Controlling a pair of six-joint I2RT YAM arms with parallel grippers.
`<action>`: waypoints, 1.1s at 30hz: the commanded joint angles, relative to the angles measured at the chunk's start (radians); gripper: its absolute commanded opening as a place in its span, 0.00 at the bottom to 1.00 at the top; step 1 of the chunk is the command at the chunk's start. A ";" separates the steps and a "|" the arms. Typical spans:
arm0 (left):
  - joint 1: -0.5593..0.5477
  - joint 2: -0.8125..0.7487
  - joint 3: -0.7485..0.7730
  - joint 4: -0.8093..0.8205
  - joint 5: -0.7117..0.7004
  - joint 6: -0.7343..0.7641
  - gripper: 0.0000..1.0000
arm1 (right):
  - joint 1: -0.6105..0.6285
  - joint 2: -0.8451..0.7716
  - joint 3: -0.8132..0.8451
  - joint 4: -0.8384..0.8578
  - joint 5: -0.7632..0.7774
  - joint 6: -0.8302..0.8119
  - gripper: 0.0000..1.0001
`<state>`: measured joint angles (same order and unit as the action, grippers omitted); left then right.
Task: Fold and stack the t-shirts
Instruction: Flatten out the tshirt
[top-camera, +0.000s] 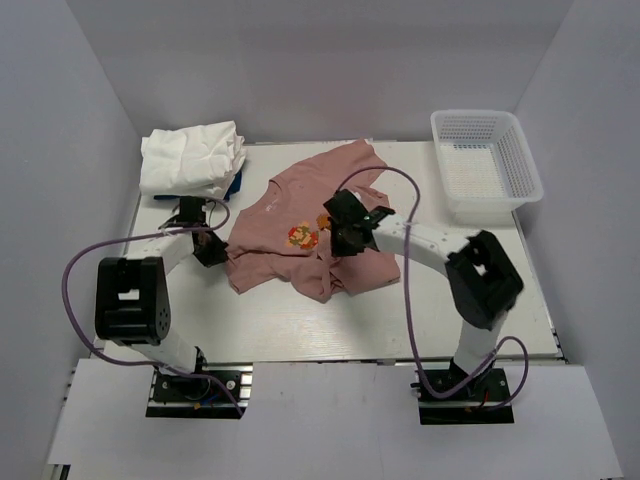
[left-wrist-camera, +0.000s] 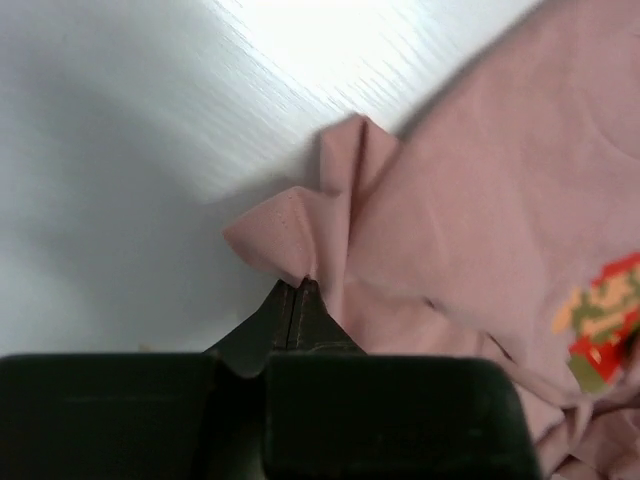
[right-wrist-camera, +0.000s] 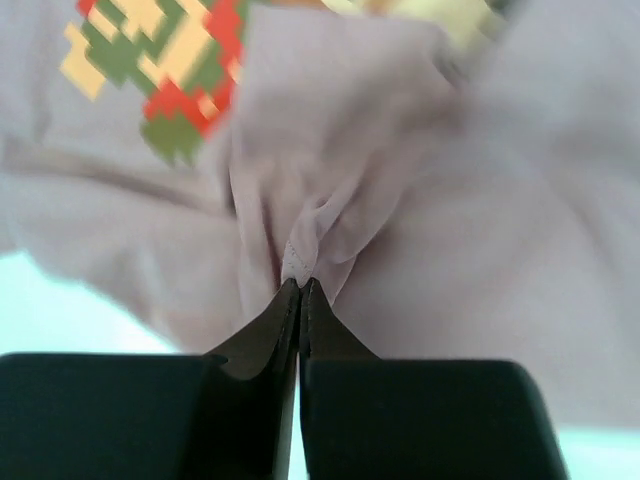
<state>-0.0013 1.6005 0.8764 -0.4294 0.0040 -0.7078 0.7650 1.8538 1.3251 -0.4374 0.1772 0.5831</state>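
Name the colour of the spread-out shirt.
Dusty pink, with a small orange-red print; the shirt shows best in the top view.

arms (top-camera: 420, 238): white links, black joints | cables (top-camera: 66, 285): purple | left claw (left-wrist-camera: 300, 285), right claw (right-wrist-camera: 300, 287): black wedges

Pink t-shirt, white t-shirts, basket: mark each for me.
pink t-shirt (top-camera: 265, 215): top view, plain cloth left of the print
white t-shirts (top-camera: 190, 160): top view, middle of the folded pile
basket (top-camera: 527, 160): top view, its right wall
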 joint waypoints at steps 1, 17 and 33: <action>-0.012 -0.161 0.007 -0.054 -0.032 -0.028 0.00 | -0.010 -0.192 -0.091 0.019 0.067 0.044 0.00; -0.012 -0.734 0.114 -0.337 -0.193 -0.088 0.00 | -0.092 -1.100 -0.322 -0.483 0.570 0.238 0.00; -0.003 -0.716 0.207 -0.465 -0.294 -0.111 0.00 | -0.095 -1.125 -0.302 -0.545 0.825 0.298 0.00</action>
<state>-0.0097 0.8646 1.0740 -0.8978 -0.2771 -0.8059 0.6750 0.7090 1.0275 -1.0523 0.9287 0.8616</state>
